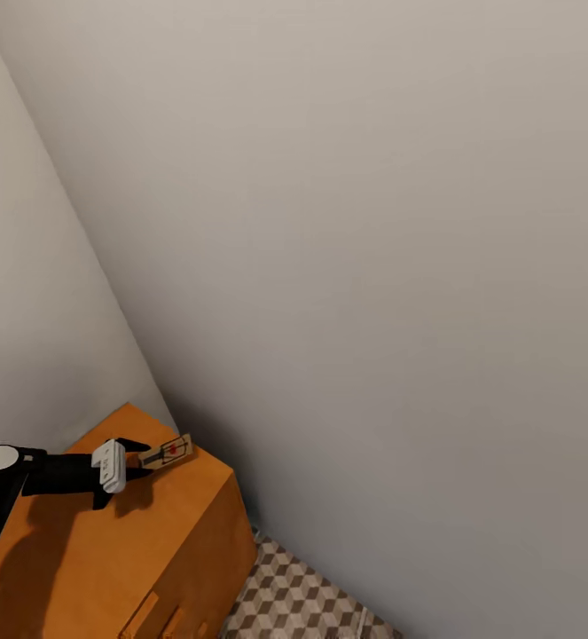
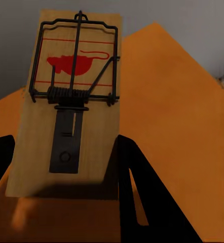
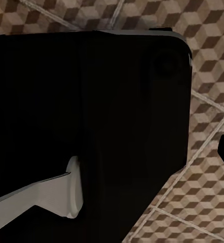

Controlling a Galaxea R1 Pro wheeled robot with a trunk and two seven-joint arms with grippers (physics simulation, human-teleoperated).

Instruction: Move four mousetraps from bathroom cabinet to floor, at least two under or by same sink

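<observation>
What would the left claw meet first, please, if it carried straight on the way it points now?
Probably the grey wall past the cabinet edge; the left claw holds a mousetrap just above the top, though depth is unclear.

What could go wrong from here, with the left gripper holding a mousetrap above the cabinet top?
The left gripper pinches the mousetrap only by its near end, so most of the board sticks out past the fingers; it might twist or slip during the carry. If it slips now, it would probably land on the cabinet top rather than the bathroom floor.

2 plain grey walls [image 1: 373,222] meet in a corner. They are bare and smooth. A soft shadow lies low on them.
</observation>
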